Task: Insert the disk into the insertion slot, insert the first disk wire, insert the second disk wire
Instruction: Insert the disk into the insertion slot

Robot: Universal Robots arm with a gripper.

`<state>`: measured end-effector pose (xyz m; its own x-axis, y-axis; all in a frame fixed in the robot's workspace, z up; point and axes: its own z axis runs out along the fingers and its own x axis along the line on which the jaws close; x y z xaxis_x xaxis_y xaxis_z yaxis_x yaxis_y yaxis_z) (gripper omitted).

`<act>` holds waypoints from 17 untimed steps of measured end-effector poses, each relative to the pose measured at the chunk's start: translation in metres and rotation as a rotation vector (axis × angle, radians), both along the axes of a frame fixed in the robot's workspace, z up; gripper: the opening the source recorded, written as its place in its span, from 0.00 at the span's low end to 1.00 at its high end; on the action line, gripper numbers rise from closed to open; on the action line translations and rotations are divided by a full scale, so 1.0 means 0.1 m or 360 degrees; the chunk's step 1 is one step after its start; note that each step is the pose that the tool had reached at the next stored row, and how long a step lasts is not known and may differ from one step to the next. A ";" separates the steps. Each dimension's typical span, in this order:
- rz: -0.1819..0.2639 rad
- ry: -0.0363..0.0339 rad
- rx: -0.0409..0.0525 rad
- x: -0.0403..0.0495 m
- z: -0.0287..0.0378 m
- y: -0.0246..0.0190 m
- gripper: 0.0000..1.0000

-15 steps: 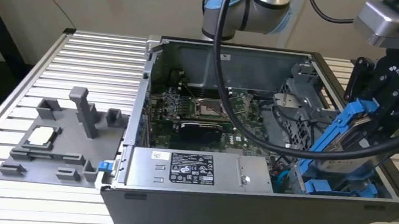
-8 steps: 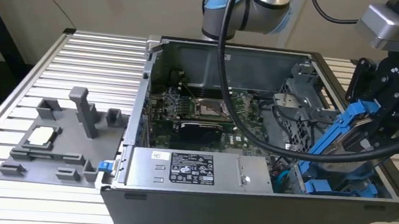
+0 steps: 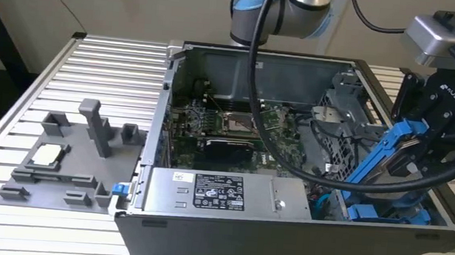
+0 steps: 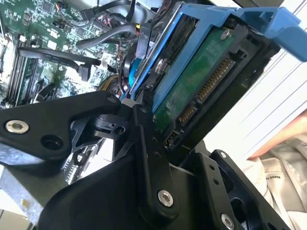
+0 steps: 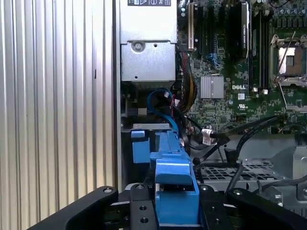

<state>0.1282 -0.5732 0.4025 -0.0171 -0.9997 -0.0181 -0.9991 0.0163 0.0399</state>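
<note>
In the exterior view, the open computer case (image 3: 283, 241) stands on the ribbed metal table (image 3: 109, 81). The gripper (image 3: 425, 143) hangs over the case's drive-bay area at the exterior view's right. Its fingers are closed on the disk (image 3: 383, 161), which is held steeply tilted in its blue carrier. The upper end of the disk is between the fingers. The lower end points down into the case, toward the insertion slot (image 3: 372, 207), which lies just beside the end of the power-supply box (image 3: 214, 193). Whether the lower end already touches the slot, I cannot tell. A grey fixture tray (image 3: 62, 163) lies on the table at the other side of the case, well apart from the gripper.

In the second wrist view, the disk (image 4: 192, 81) shows its green circuit board and its connector edge, with the blue carrier around it. One black finger (image 4: 148, 158) presses against the side of the carrier. The gripper (image 4: 180, 141) is narrowed to the thickness of the disk. The motherboard (image 4: 53, 48) lies behind.

In the first wrist view, the blue end of the disk (image 5: 175, 184) sits clamped in the gripper (image 5: 175, 213). From there the disk runs along the case wall toward the power-supply box (image 5: 148, 57). The motherboard (image 5: 240, 81) and black cables (image 5: 249, 127) lie to its side.
</note>
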 end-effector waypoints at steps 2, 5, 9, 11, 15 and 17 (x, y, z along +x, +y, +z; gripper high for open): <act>0.0000 0.0000 0.0000 0.000 -0.036 0.000 0.33; 0.0000 0.0000 0.0000 0.000 -0.090 0.000 0.33; 0.0000 0.0000 0.0001 0.000 -0.163 0.000 0.33; 0.0000 0.0000 0.0002 0.000 -0.198 -0.001 0.33; 0.0000 0.0000 0.0005 0.000 -0.270 -0.002 0.33; 0.0000 0.0000 0.0006 0.000 -0.305 -0.001 0.33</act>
<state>0.1282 -0.5733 0.3720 -0.0170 -0.9996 -0.0222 -0.9991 0.0161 0.0399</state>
